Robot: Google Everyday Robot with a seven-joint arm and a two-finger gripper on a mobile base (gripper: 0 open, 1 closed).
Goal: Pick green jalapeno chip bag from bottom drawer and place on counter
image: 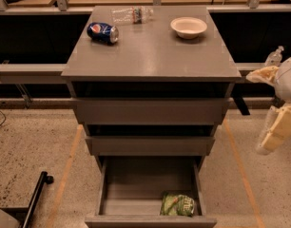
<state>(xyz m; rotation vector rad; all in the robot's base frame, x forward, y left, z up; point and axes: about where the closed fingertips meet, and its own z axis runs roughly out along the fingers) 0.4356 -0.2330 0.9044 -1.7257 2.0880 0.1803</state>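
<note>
The green jalapeno chip bag (178, 205) lies in the front right corner of the open bottom drawer (112, 189), which is pulled out from the grey cabinet. The two upper drawers are pushed in. The counter (155, 56) is the cabinet's flat grey top. My gripper (280, 126), with its cream and white arm parts, hangs at the right edge of the view. It is level with the upper drawers, to the right of the cabinet, and well above and to the right of the bag. It is not touching anything.
On the counter a blue soda can (102, 32) lies at the back left, a clear plastic bottle (131, 14) lies at the back, and a white bowl (189, 26) stands at the back right. A black stand (33, 198) is on the floor at lower left.
</note>
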